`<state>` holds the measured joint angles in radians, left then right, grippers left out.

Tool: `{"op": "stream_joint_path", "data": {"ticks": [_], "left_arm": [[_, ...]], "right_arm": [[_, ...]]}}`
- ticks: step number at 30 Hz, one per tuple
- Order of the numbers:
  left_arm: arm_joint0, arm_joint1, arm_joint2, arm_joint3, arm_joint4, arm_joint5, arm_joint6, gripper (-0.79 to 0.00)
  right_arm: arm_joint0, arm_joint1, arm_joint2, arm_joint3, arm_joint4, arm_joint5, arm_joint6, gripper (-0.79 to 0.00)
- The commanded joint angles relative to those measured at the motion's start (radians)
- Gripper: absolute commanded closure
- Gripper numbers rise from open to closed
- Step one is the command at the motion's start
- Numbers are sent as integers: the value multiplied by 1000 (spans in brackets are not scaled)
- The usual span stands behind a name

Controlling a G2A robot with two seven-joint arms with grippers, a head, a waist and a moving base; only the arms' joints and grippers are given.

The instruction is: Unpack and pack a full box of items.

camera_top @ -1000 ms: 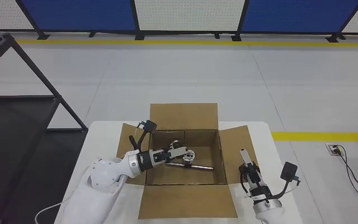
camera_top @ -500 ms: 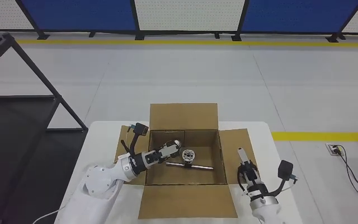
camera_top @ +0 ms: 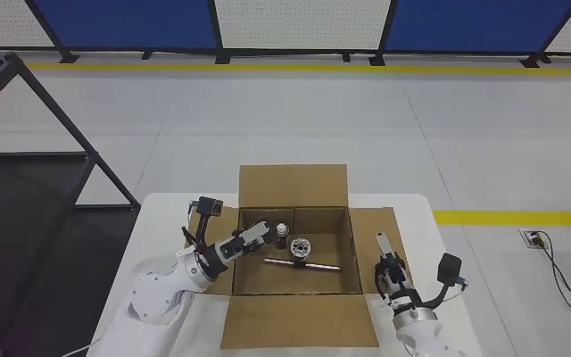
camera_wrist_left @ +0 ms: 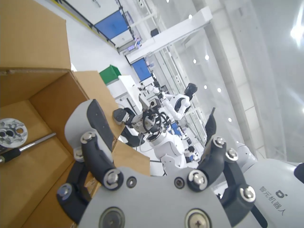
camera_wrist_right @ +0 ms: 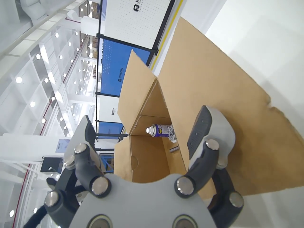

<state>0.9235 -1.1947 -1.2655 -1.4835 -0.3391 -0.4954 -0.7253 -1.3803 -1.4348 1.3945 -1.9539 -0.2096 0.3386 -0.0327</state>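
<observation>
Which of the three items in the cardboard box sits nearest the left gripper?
The blue spray can with the white cap, standing upright just beside the open left gripper. The round metal disc and the metal rod lie flat, farther off.

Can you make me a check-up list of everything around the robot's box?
Surface: white table, holding the open cardboard box.
Job's things: spray can, metal disc and rod, all inside the box.
Clutter: nothing seen.
Grippers: left gripper open, just inside the box's left side; right gripper open, over the right flap.
Cables: floor cable by a socket.
Surroundings: blue and white panels, yellow floor line.
</observation>
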Motion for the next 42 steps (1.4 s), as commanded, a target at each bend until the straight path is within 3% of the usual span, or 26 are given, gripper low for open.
{"op": "stream_joint_path", "data": {"ticks": [1,9,14,20,42], "left_arm": [[32,2,-22,-12,7,-23,47,-785],[159,12,-107,-75,83,-38,188,-785],[202,15,-135,-90,88,-37,232,-785],[226,16,-156,-91,88,-41,264,-785],[252,1,-147,-4,21,-48,357,-785]], "right_arm": [[19,-3,-4,25,1,24,-28,-785],[60,-10,6,96,36,43,-64,-785],[74,-8,9,116,55,44,-6,-785],[56,-1,4,107,32,14,76,-785],[13,7,17,65,32,-39,124,-785]]}}
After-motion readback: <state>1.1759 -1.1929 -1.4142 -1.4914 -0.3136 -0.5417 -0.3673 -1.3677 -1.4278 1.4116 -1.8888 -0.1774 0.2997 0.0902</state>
